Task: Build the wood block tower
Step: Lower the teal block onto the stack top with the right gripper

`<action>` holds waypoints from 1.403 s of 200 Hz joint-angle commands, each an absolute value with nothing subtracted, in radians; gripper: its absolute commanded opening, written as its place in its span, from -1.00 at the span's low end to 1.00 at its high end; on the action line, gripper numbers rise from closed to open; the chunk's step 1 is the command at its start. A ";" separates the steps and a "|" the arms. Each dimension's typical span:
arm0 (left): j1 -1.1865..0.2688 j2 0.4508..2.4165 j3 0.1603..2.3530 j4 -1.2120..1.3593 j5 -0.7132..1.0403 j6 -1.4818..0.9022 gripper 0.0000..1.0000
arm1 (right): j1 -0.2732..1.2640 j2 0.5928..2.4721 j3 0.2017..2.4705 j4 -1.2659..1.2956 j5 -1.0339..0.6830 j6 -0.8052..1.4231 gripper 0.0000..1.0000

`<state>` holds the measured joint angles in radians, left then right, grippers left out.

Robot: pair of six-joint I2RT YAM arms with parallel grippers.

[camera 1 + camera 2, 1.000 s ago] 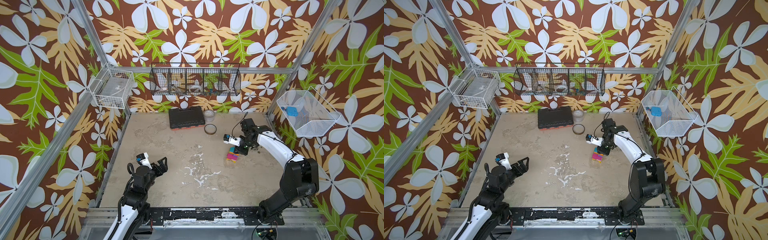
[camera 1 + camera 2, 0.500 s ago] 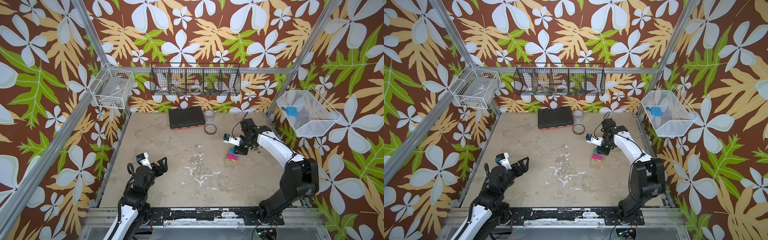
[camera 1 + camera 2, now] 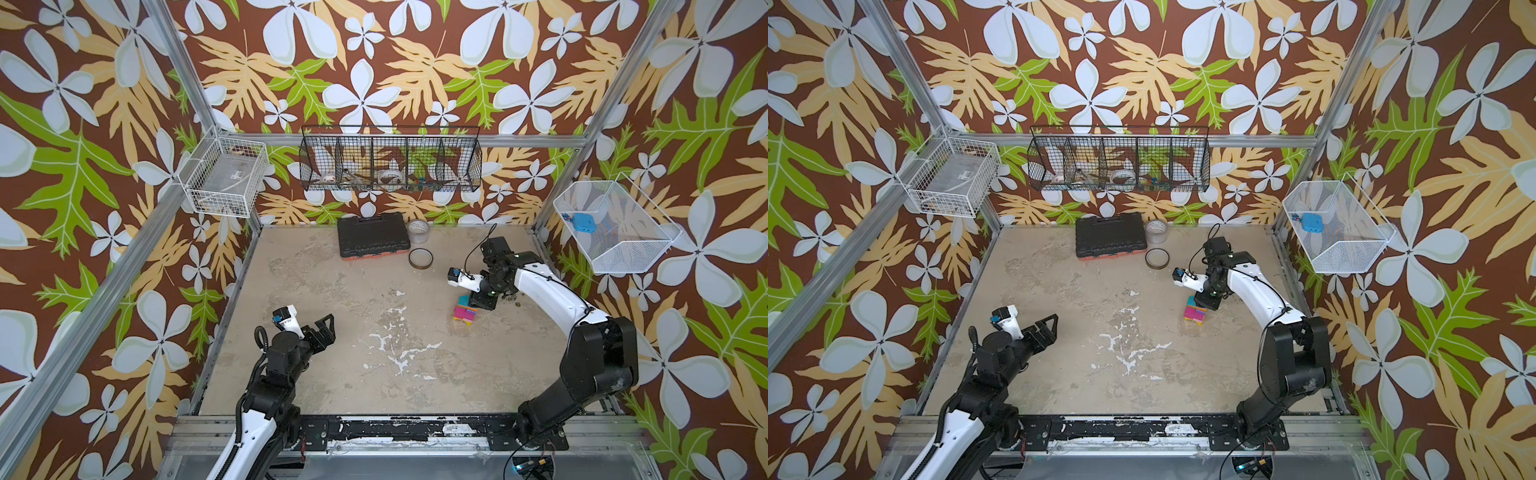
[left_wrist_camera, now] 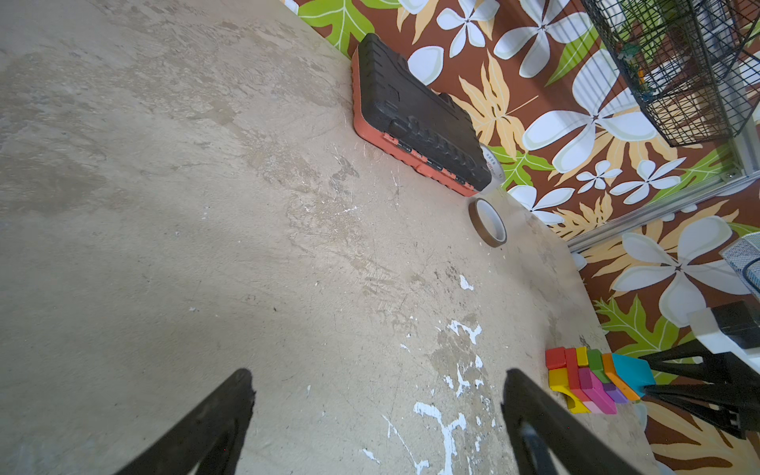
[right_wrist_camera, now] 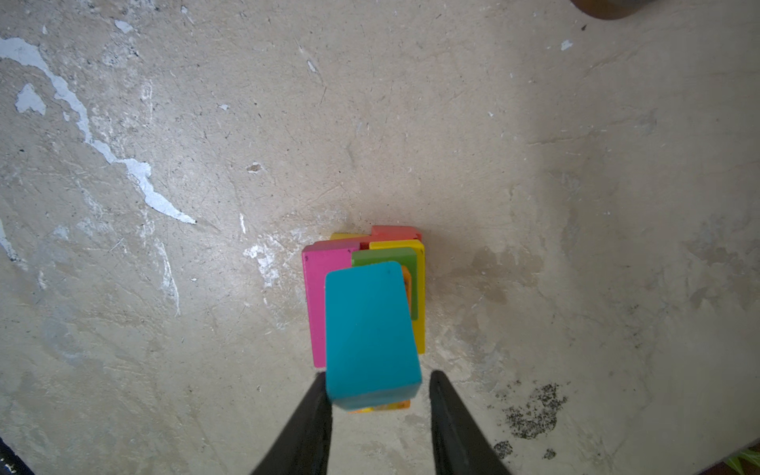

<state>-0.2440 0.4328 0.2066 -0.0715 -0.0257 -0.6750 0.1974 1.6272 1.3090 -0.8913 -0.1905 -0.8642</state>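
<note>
Between the tips of the right claw (image 5: pixel 378 374) sits the teal block (image 5: pixel 370 329), lying as the cap of the tower (image 3: pixel 465 313); the jaws stand slightly apart, one finger at the block's edge and the other clear of it by a thin gap, so I judge the block set down and let go rather than clamped. Just beyond the tips, a pink block (image 5: pixel 316 304), a green block (image 5: pixel 384 257) and a yellow block (image 5: pixel 419 320) peep out from under the teal one, which covers most of the stack and overhangs toward the claw. The step in hand looks like the release of the last piece, since no loose block shows on the table (image 3: pixel 374 374). The next move calls for a straight lift away, without dragging the finger that sits at the edge. Whether that finger truly touches I cannot tell, and in both top views the claw hides the tower's top. Well away across the table, the left claw (image 4: pixel 377 373) hangs wide apart and empty, and beyond lie a black tool case (image 3: pixel 371 235) and a tape roll (image 3: pixel 420 258)
</note>
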 commanded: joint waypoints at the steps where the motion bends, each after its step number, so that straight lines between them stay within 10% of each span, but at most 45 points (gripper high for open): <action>1: -0.243 0.432 0.204 -0.049 -0.027 -0.670 0.91 | 0.198 1.626 1.311 -0.902 -0.193 -0.858 -0.23; 280: -0.244 0.434 0.204 -0.047 -0.026 -0.670 0.91 | 0.215 1.708 1.390 -0.936 -0.225 -0.836 0.02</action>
